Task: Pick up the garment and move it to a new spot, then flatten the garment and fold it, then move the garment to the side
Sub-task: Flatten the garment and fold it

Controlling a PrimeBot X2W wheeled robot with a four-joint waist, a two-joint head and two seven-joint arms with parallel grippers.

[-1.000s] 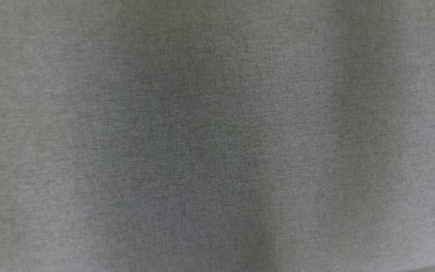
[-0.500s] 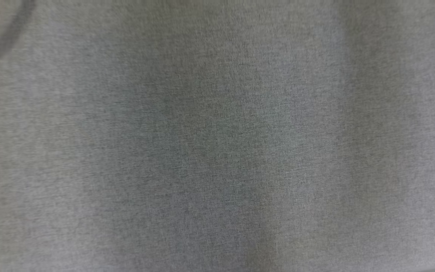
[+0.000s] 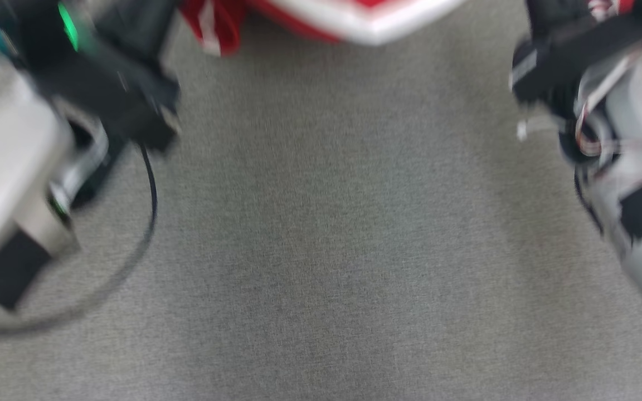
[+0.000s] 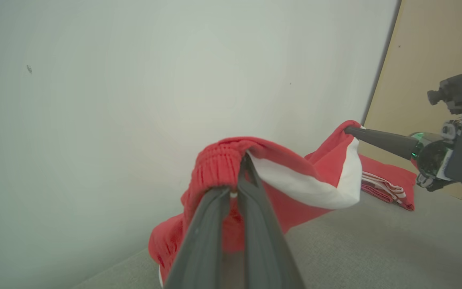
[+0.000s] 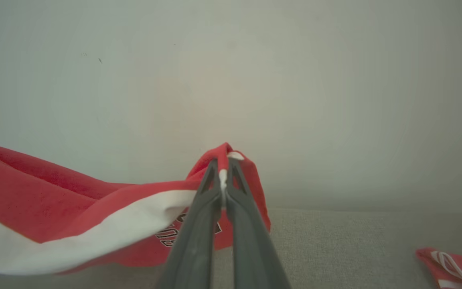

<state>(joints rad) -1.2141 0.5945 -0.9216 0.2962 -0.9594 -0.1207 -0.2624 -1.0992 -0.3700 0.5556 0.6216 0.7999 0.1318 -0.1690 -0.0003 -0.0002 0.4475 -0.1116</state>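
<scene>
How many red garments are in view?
2. The held garment hangs pinched between left gripper and right gripper; the folded garment lies apart on the grey surface. Others may be hidden.

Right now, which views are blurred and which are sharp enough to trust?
Head view: heavy motion blur, and the garment at the top edge is smeared. Left wrist view: sharp on the garment and on the left pincer, which is shut on its ribbed band, with even light and no glare. Right wrist view: slightly soft and hazy, but the right pincer reads clearly as shut on the garment.
</scene>
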